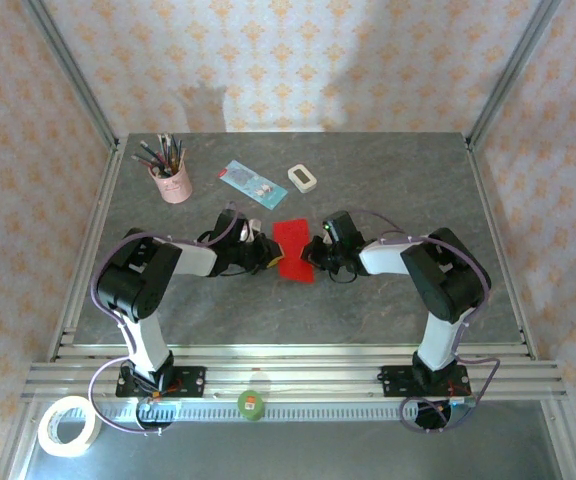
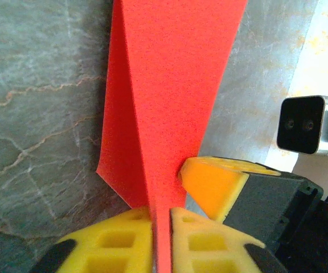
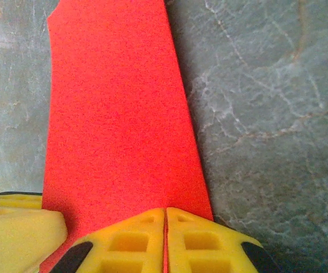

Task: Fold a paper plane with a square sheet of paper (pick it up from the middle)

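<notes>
The red paper [image 1: 290, 250] lies at the middle of the table [image 1: 398, 190], between the two arms, and has a crease along its length. The left gripper [image 2: 161, 215] is closed on its edge, and the right gripper [image 3: 165, 211] pinches it from the other side. If they pull apart, the thin sheet may tear. If one grip slips, the fold can go crooked.
</notes>
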`<control>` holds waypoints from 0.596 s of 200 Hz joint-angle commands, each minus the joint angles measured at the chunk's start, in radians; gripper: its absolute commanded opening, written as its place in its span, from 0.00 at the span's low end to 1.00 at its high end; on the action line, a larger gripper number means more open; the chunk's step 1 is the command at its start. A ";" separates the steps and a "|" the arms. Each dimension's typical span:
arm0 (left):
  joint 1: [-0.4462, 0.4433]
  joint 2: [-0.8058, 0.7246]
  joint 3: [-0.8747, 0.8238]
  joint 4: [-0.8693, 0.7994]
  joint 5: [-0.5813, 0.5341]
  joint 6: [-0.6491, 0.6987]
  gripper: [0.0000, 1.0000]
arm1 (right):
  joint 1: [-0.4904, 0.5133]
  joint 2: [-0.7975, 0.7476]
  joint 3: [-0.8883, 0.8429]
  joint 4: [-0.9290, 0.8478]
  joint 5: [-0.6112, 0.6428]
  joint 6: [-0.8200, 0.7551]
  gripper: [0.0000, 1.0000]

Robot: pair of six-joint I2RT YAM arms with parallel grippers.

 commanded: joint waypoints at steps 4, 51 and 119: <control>0.008 0.007 -0.024 0.026 0.012 -0.002 0.08 | -0.016 -0.033 -0.030 -0.004 0.057 -0.028 0.15; 0.008 -0.027 -0.051 0.044 -0.005 -0.036 0.01 | -0.016 -0.173 -0.040 0.106 0.048 -0.164 0.37; 0.008 -0.078 -0.088 0.103 -0.026 -0.136 0.00 | 0.060 -0.352 -0.157 0.195 0.176 -0.461 0.77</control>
